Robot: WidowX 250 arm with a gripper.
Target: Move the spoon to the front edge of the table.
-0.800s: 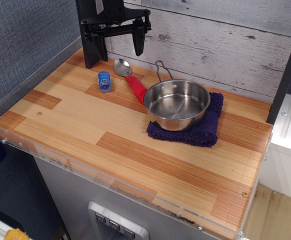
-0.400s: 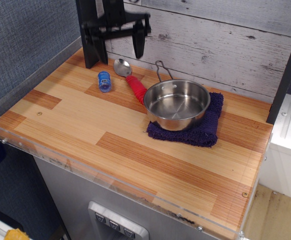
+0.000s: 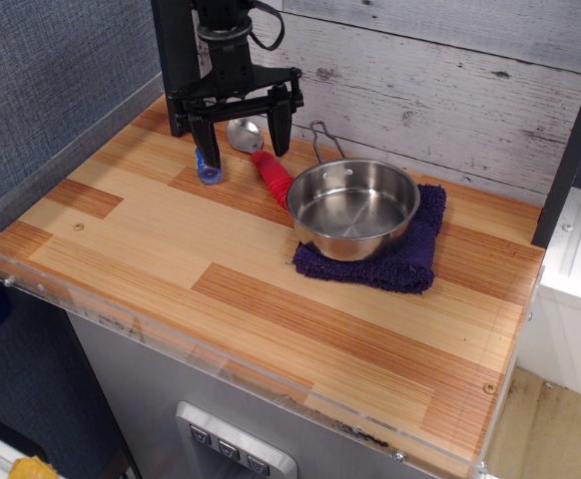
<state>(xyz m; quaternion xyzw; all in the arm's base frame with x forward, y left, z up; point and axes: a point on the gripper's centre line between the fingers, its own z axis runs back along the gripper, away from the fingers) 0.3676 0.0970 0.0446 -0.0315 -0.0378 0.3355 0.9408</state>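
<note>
The spoon (image 3: 262, 158) lies at the back of the table (image 3: 221, 259), its shiny bowl toward the wall and its ribbed red handle pointing at the steel pot. My gripper (image 3: 243, 142) is open and hangs just above the spoon's bowl, one finger to its left near the blue cylinder, the other to its right. The left finger partly hides the blue cylinder. I cannot tell if the fingertips touch the table.
A small blue cylinder (image 3: 208, 170) lies left of the spoon. A steel pot (image 3: 352, 208) with a wire handle sits on a dark blue cloth (image 3: 410, 257) at the back right. A clear acrylic rim (image 3: 221, 351) runs along the front edge. A grey plank wall stands behind.
The gripper has come down from high against the wall to just over the spoon's bowl, still open. The spoon, cylinder and pot have not moved.
</note>
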